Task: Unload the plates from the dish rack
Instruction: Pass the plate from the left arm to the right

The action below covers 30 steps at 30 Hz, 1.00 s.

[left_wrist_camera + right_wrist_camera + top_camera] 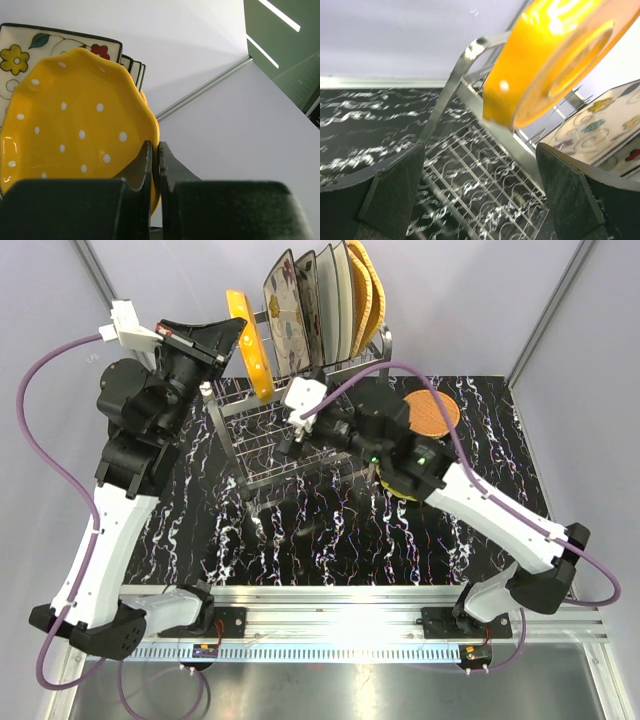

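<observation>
Toward the back of a black marbled table, the right gripper hangs wide open and empty over the wire dish rack, close to a yellow dotted plate. The left gripper is pinched tight on that plate's rim, holding it on edge at the rack's left end. Farther back, a floral plate, white plates and woven plates stand upright in the rack. A round woven plate lies flat on the table at right.

Bench: black top, white marble veining
Rail: aluminium, along near edge
Walls: pale, plain
Posts: grey metal, slanted
</observation>
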Available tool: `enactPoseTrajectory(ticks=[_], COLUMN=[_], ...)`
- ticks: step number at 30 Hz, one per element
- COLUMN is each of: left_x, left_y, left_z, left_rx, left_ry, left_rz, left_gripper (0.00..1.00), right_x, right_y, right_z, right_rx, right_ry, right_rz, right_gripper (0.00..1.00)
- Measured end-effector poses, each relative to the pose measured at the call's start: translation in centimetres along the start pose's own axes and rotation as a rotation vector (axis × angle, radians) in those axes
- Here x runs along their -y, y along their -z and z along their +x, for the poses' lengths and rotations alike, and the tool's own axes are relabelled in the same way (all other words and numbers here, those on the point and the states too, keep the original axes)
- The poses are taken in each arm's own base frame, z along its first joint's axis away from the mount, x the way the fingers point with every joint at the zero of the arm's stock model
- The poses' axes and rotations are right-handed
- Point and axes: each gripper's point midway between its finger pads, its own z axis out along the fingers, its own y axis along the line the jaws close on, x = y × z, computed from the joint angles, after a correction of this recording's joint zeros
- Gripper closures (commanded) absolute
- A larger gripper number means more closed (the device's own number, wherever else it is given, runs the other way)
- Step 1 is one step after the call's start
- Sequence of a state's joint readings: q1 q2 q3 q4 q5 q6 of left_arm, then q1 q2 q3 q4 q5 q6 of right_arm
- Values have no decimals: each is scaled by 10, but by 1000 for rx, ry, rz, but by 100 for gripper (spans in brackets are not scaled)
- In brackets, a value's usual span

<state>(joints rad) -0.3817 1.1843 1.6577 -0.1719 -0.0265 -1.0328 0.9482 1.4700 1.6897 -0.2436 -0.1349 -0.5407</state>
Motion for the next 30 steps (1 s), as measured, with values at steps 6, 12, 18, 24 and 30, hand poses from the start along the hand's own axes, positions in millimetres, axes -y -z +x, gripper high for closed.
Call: enactPoseTrajectory(ticks=[6,12,18,24,30], left_x=[7,6,3,0,-3], left_y=[9,13,13,15,19], left_z=[9,10,8,4,5], left_rx=[3,21,41,63,67], left_ry=[22,33,37,37,44], left_rz=[10,10,2,-12,-18], left_gripper=[100,100,100,100,100], right_x=[5,20,15,4,9], right_y=[-26,-38,-51,-73,-74], right_z=[-7,-13,-27,-9,-6], right_rx=[37,69,121,87,80], right_ry=[40,42,49,82,105], right_rz=[162,308,407,463,503], right_gripper=[0,0,0,1,23])
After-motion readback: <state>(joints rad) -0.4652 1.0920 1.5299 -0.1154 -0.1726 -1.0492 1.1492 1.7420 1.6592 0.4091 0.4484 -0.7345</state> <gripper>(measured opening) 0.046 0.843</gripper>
